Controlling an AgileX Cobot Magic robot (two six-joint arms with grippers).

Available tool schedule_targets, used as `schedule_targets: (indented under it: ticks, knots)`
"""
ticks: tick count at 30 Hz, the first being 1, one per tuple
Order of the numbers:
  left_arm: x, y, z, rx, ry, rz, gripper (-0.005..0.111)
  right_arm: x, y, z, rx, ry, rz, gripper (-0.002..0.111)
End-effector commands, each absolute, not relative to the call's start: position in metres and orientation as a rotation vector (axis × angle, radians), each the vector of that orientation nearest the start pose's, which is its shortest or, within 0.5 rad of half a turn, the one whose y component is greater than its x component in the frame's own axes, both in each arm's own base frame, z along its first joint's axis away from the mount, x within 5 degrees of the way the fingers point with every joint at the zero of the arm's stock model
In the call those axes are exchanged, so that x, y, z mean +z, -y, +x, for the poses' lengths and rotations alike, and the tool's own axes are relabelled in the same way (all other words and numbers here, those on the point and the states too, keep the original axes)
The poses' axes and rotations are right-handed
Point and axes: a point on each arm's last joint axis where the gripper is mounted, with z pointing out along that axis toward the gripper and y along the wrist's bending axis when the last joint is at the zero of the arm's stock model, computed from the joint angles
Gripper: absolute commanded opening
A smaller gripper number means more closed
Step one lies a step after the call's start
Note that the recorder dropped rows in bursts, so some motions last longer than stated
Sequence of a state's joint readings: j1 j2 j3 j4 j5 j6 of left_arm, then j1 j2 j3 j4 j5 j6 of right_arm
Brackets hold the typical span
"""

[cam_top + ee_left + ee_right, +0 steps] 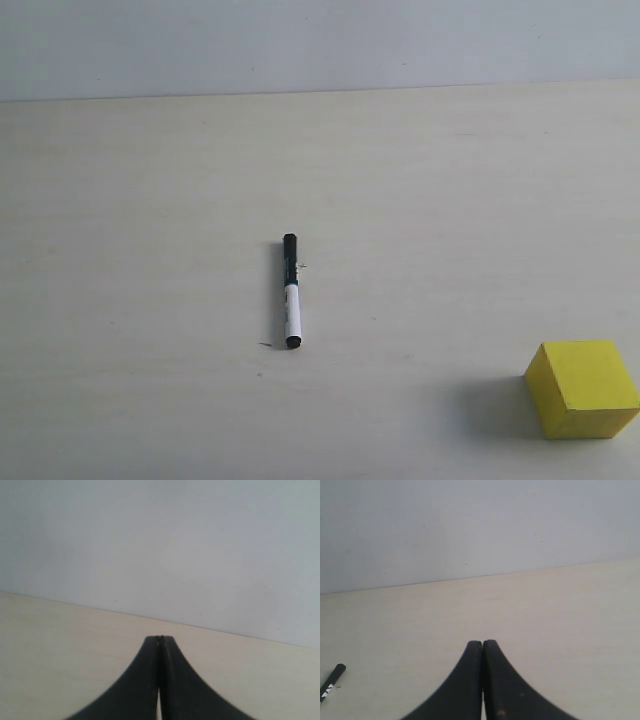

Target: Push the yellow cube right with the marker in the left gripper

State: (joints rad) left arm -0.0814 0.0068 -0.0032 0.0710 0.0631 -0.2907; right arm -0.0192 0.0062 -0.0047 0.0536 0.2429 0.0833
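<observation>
The marker lies flat near the middle of the table, black cap pointing away, white barrel toward the front; no gripper touches it. The yellow cube rests at the front right, well apart from the marker. Neither arm shows in the exterior view. In the left wrist view my left gripper is shut with nothing between its fingers, only bare table and wall ahead. My right gripper is likewise shut and empty, and the marker's black cap shows at the edge of its view.
The pale wooden table runs back to a plain grey-white wall. Nothing else stands on the table.
</observation>
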Motion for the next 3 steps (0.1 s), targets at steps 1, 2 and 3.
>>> schedule_targets:
  ticks: [1, 2, 3]
  knots:
    - [0.2073, 0.0040, 0.0563, -0.229, -1.549, -0.110, 0.000, 0.1917, 0.0002, 0.0555, 0.089, -1.717, 0.121, 0.000]
    - [0.2073, 0.0040, 0.0563, -0.229, -1.549, -0.110, 0.000, 0.1917, 0.0002, 0.0555, 0.089, -1.717, 0.121, 0.000]
    - [0.2073, 0.0040, 0.0563, -0.229, -1.549, -0.110, 0.000, 0.1917, 0.0002, 0.0555, 0.089, -1.717, 0.121, 0.000]
